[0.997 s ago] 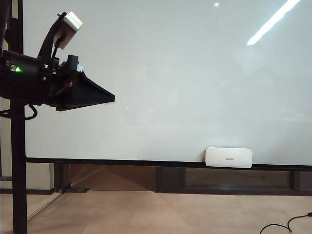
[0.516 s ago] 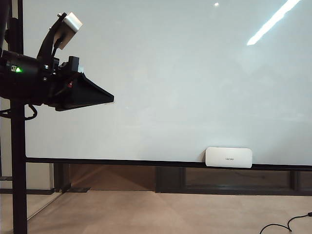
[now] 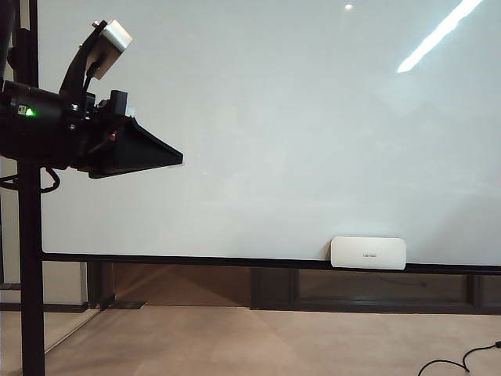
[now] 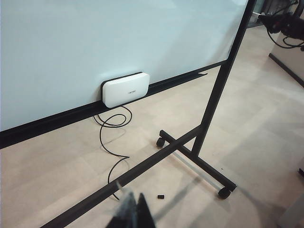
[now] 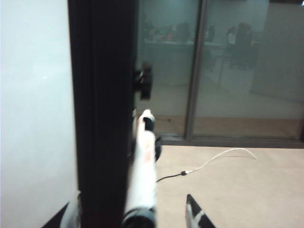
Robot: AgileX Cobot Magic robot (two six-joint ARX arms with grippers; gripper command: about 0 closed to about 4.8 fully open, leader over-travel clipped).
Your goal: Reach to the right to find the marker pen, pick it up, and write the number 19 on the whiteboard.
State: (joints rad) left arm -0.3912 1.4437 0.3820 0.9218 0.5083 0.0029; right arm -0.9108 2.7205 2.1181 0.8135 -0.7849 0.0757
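The whiteboard fills the exterior view, glossy white and bare; the number 19 is not in view on it. My left gripper hangs in front of the board's left part, pointing right. In the left wrist view its fingertips lie together, shut on nothing. The marker pen, a white barrel with a dark end, stands along the board's black side post. My right gripper is open, its fingers standing wide on either side of the pen and the post, not touching the pen. The right gripper is outside the exterior view.
A white eraser block rests on the board's bottom ledge. The stand's black foot with casters, a looped black cable and a small black piece are on the floor. Glass partitions stand beyond the post.
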